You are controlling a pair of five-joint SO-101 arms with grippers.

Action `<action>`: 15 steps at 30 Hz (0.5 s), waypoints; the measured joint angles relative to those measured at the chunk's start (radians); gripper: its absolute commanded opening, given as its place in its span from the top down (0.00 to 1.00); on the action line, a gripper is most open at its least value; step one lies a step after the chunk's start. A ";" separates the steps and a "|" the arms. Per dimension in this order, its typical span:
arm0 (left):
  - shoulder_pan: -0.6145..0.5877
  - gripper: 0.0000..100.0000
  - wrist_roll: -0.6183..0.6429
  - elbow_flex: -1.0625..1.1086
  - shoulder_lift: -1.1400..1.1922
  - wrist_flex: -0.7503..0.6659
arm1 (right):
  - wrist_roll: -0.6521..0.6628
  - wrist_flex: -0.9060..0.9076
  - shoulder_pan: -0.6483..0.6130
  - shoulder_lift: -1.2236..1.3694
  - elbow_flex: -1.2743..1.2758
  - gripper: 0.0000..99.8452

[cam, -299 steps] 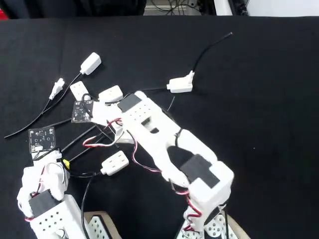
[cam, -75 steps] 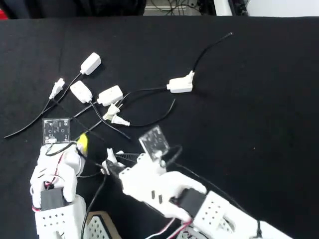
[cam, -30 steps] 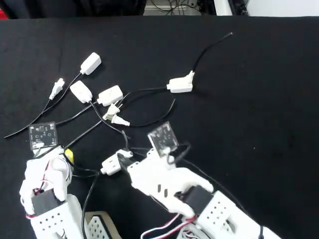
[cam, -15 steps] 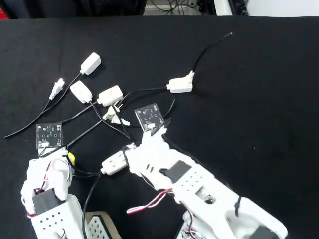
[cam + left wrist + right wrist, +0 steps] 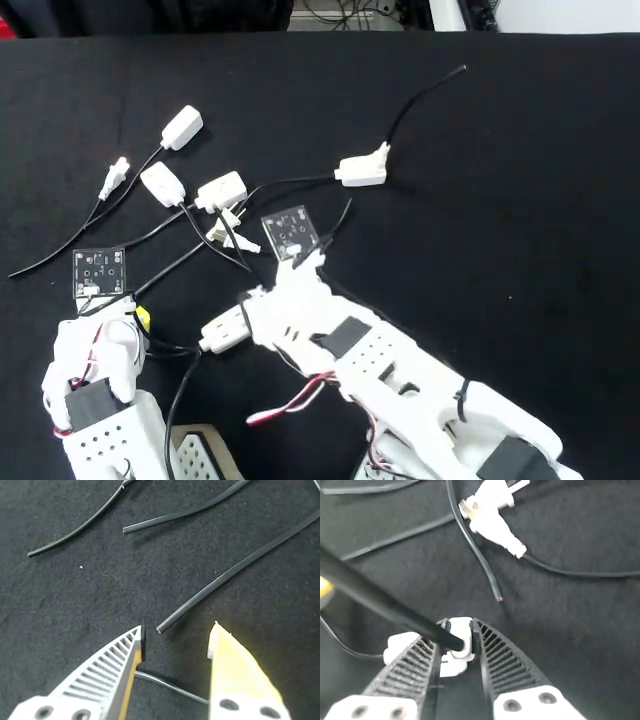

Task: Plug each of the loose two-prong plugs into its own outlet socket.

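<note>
- Left wrist view: the left gripper [image 5: 175, 632] has its jaws spread apart and grasps nothing. A black cable end [image 5: 161, 628] lies between the tips on the black table [image 5: 60, 600].
- Right wrist view: the right gripper [image 5: 459, 625] is clamped on a white plug [image 5: 461, 644] with a black cable running into it. A loose plug [image 5: 490, 507] lies farther off, apart from it.
- High view: the right gripper sits at the outlet socket [image 5: 222, 330] near the table's front edge. The left gripper is near that socket. The loose plug lies farther back among black cables [image 5: 205, 250].
</note>
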 measured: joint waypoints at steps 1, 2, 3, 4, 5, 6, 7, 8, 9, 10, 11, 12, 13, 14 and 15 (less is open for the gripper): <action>0.000 0.78 0.000 0.000 0.000 0.000 | 0.000 0.028 0.000 0.000 -0.026 0.99; 0.000 0.78 0.000 0.000 0.000 0.000 | 0.000 0.060 0.000 0.000 -0.052 0.99; 0.000 0.78 0.000 0.000 0.000 0.000 | 0.000 0.092 0.000 0.000 -0.077 0.99; 0.000 0.78 0.000 0.000 0.000 0.000 | -0.009 0.121 0.000 0.000 -0.095 0.99; 0.000 0.78 0.000 0.000 0.000 0.000 | -0.028 0.141 0.000 0.000 -0.106 0.99; 0.000 0.78 -0.002 0.000 0.000 0.000 | -0.041 0.152 -0.003 0.000 -0.112 0.99; 0.000 0.78 -0.002 0.000 0.000 0.000 | -0.052 0.158 -0.011 0.006 -0.117 0.99; 0.000 0.78 -0.002 0.000 0.000 0.000 | -0.058 0.161 -0.023 0.023 -0.120 0.99; 0.000 0.78 -0.002 0.000 0.000 0.000 | -0.063 0.161 -0.038 0.041 -0.120 0.99; 0.000 0.78 -0.002 0.000 0.000 0.000 | -0.072 0.161 -0.043 0.061 -0.126 0.99; 0.000 0.78 -0.002 0.000 0.000 0.000 | -0.083 0.161 -0.044 0.078 -0.135 0.99; 0.000 0.78 -0.002 0.000 0.000 0.000 | -0.091 0.161 -0.044 0.101 -0.147 0.99; 0.000 0.78 -0.002 0.000 0.000 0.000 | -0.095 0.161 -0.044 0.124 -0.163 0.99; 0.000 0.78 -0.002 0.000 0.000 0.000 | -0.098 0.160 -0.046 0.144 -0.178 0.99; 0.000 0.78 -0.002 0.000 0.000 0.000 | -0.101 0.160 -0.046 0.163 -0.192 0.99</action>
